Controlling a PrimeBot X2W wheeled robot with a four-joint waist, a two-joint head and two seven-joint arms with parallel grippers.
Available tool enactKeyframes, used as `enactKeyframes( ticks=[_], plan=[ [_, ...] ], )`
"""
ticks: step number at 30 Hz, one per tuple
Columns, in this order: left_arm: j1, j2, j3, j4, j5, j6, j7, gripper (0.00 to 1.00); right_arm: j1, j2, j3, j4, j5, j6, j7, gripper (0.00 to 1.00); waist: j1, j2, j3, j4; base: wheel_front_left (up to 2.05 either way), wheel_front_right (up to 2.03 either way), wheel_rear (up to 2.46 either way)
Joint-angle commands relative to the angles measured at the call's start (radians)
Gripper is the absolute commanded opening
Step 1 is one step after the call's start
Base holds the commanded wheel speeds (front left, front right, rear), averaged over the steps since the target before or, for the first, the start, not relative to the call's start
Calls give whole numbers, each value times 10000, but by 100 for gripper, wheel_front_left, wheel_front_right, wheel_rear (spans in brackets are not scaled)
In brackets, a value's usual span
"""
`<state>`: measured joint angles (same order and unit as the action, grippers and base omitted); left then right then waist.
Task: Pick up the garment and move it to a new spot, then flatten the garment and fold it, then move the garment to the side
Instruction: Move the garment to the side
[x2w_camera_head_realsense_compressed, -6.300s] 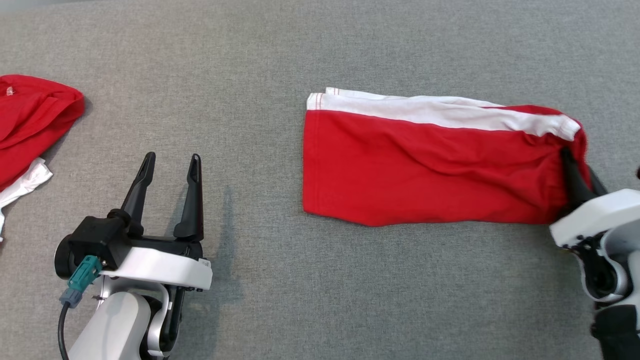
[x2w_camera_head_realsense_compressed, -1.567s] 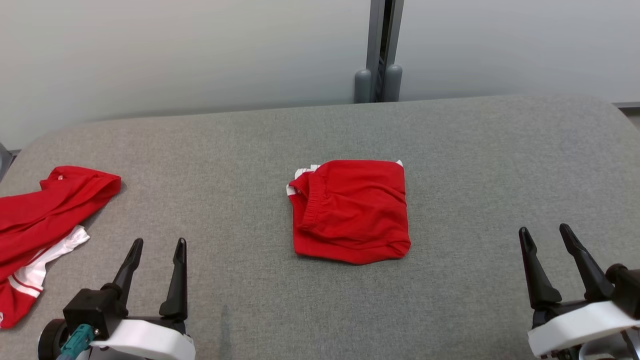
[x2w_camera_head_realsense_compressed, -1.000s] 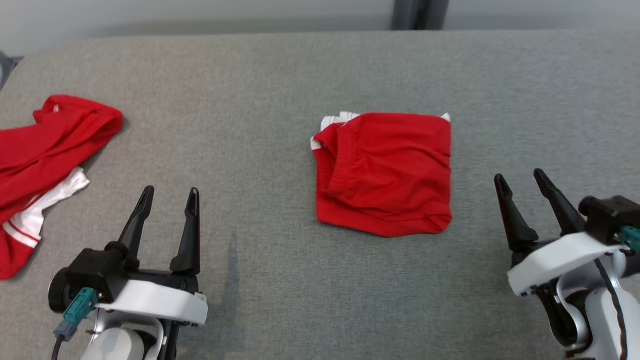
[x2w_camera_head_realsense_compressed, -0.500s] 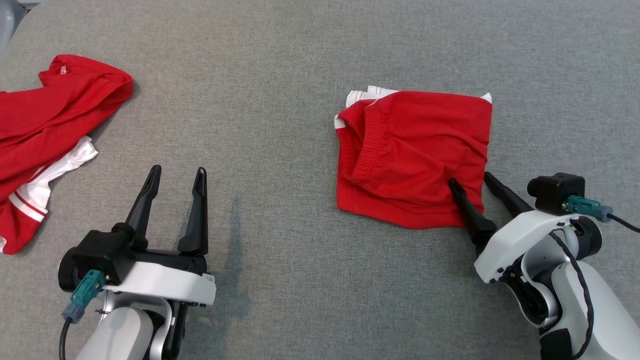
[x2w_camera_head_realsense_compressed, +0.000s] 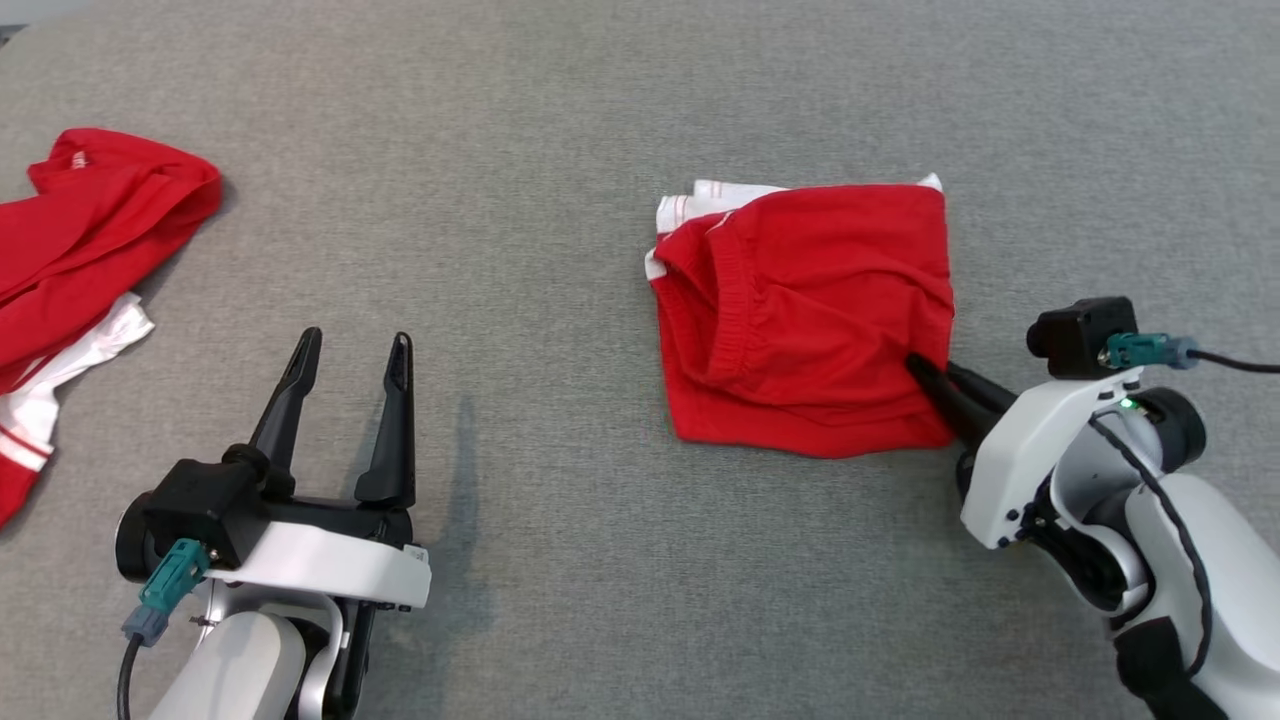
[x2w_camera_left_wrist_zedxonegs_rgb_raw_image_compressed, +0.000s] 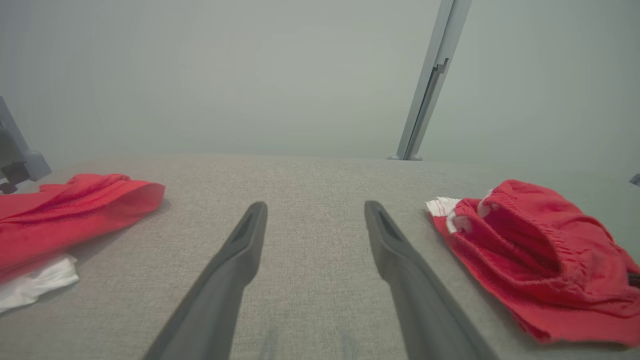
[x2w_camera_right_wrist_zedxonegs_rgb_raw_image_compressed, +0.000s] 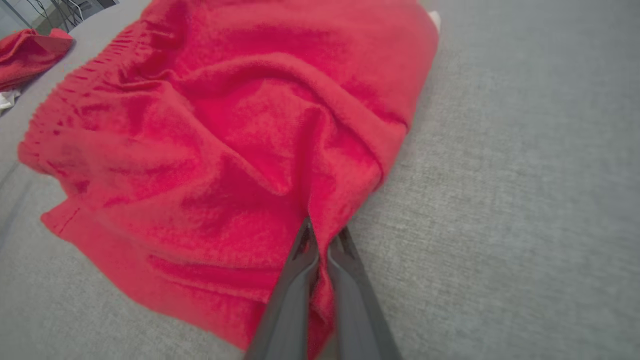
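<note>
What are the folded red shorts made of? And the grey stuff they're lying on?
The red shorts look like soft, matte knit cloth, likely cotton: fuzzy surface, floppy wrinkles, a ribbed stretchy waistband. The grey surface looks like coarse woven fabric, matte, with a fine speckled weave.

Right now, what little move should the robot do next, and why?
Probably lift the shorts slightly and carry them aside: they lie folded, and the right pincer is shut on their near right corner.

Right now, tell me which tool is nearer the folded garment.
Right. The right tool is shut on the folded garment at its right edge; the left tool sits open, well to its left.
</note>
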<state>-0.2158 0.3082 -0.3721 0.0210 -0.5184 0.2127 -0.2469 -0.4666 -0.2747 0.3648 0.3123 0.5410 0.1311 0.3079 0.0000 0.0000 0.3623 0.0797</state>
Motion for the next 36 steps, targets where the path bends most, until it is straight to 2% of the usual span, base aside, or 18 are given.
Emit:
enactKeyframes(
  ticks=[1, 10, 14, 24, 31, 36],
  plan=[
    [-172, 63, 50, -38, 109, 25, -21, 100, -98, -119, 7, -33, 18, -6, -4, 0, 0, 0, 14, -101, 0, 0, 0],
    [-264, 261, 119, -332, 184, 105, 5, 100, -617, -915, 710, -310, -105, -6, -26, 0, 0, 0, 280, -1279, 0, 0, 0],
    [-288, 468, 198, -528, 233, 159, 128, 100, -1039, -1041, 1246, -84, 391, -6, -244, 0, 0, 0, 453, -2035, 0, 0, 0],
    [-815, 1013, 169, -1274, 487, 89, 662, 100, -2424, -1806, 2231, 1508, 1408, -6, -1559, 0, 0, 0, 1112, -3543, 0, 0, 0],
    [-1140, 1375, 120, -1883, 663, 117, 1133, 100, -3505, -2195, 2380, 2991, 2056, -6, -2447, 0, 0, 0, 1550, -4268, 0, 0, 0],
    [-1436, 1506, -113, -2227, 858, -4, 1476, 100, -4407, -2542, 2339, 4056, 2261, -5, -2994, 0, 0, 0, 1881, -4521, 0, 0, 0]
  ],
)
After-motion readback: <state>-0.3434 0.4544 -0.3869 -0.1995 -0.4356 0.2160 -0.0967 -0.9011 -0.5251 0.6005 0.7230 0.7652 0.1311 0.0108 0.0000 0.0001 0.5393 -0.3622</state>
